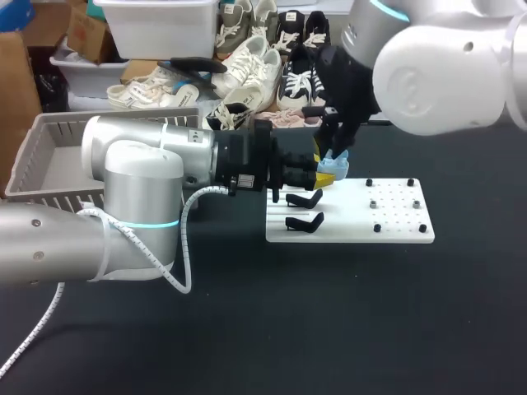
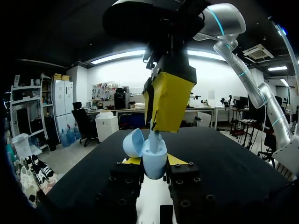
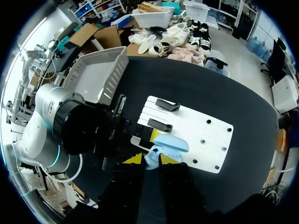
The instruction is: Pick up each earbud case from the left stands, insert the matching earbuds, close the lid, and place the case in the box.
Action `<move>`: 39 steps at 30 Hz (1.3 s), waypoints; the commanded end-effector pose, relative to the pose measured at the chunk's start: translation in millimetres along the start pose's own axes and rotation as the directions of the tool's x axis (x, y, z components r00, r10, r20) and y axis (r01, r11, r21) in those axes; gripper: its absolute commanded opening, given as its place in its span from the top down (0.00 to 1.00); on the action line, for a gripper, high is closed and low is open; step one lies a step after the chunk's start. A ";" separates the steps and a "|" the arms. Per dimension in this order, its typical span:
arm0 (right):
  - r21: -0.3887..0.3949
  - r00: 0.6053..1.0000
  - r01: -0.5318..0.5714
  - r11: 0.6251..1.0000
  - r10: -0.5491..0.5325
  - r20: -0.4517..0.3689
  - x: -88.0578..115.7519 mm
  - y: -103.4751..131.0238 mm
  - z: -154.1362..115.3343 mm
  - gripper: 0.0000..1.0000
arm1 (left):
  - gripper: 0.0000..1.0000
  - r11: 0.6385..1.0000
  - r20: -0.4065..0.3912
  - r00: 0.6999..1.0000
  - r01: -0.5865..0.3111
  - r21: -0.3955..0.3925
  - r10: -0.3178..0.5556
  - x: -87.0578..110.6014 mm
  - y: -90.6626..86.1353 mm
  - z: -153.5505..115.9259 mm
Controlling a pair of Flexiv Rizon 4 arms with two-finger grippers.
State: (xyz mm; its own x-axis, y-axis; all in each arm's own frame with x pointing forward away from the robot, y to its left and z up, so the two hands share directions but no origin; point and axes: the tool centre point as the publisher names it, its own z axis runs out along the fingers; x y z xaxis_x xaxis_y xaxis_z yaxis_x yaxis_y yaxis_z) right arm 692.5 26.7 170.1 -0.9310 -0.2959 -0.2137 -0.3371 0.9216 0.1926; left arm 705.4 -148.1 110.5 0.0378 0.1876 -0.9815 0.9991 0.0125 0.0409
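Observation:
A light blue earbud case (image 2: 154,157) stands with its lid (image 2: 134,143) swung open, held above the white stand board (image 1: 387,224). My left gripper (image 2: 154,163) is shut on the case body from both sides. My right gripper (image 2: 154,127) comes down from above, shut on a pale earbud (image 2: 155,137) whose lower end is in the case's mouth. In the head view the case (image 1: 338,168) sits between my left gripper (image 1: 324,174) and my right gripper (image 1: 333,155). From the right wrist, the case (image 3: 166,143) lies just ahead of my right gripper (image 3: 152,159).
Two black stands (image 1: 303,199) (image 1: 304,221) sit on the board's left part, and small black pegs (image 1: 377,227) dot its right part. A grey slatted box (image 1: 49,156) stands at the table's back left.

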 end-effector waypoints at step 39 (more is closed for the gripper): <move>0.019 1.000 -0.029 0.999 0.029 -0.001 4.4 -5.7 3.0 1.00 | 1.00 1.000 0.002 1.000 -0.001 -0.002 0.001 0.4 -0.3 -0.2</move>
State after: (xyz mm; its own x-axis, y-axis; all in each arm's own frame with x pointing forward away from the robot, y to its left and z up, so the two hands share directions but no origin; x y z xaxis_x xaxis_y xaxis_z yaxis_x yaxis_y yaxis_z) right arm 691.4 20.4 165.7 -0.9402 -0.2721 -0.2049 -0.3099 0.9331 0.1826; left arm 705.4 -148.1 110.3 0.0378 0.1877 -0.9815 0.9991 0.0125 0.0409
